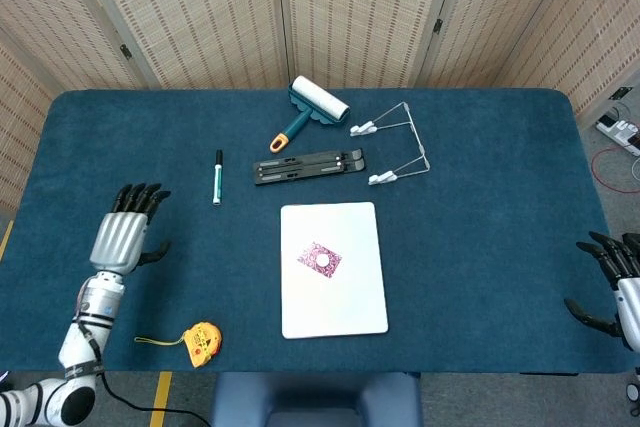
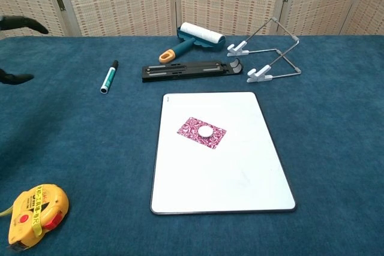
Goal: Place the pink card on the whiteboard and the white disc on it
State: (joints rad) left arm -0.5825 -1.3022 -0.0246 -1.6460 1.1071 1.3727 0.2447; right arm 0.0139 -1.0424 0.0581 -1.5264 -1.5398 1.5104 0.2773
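Observation:
The whiteboard (image 1: 335,297) (image 2: 228,178) lies flat in the middle of the blue table. On its upper left part lies the pink patterned card (image 1: 312,254) (image 2: 192,128), and the small white disc (image 1: 322,261) (image 2: 206,131) sits on the card. My left hand (image 1: 125,233) hovers far to the left of the board, open, fingers spread and holding nothing; in the chest view only its fingertips (image 2: 24,23) show at the left edge. My right hand (image 1: 612,277) is at the table's far right edge, open and empty.
A green marker (image 1: 217,177) (image 2: 108,76), a black folded stand (image 1: 308,165) (image 2: 193,69), a lint roller (image 1: 312,107) (image 2: 195,37) and a wire rack (image 1: 395,145) (image 2: 270,52) lie behind the board. A yellow tape measure (image 1: 200,341) (image 2: 33,215) sits at the front left.

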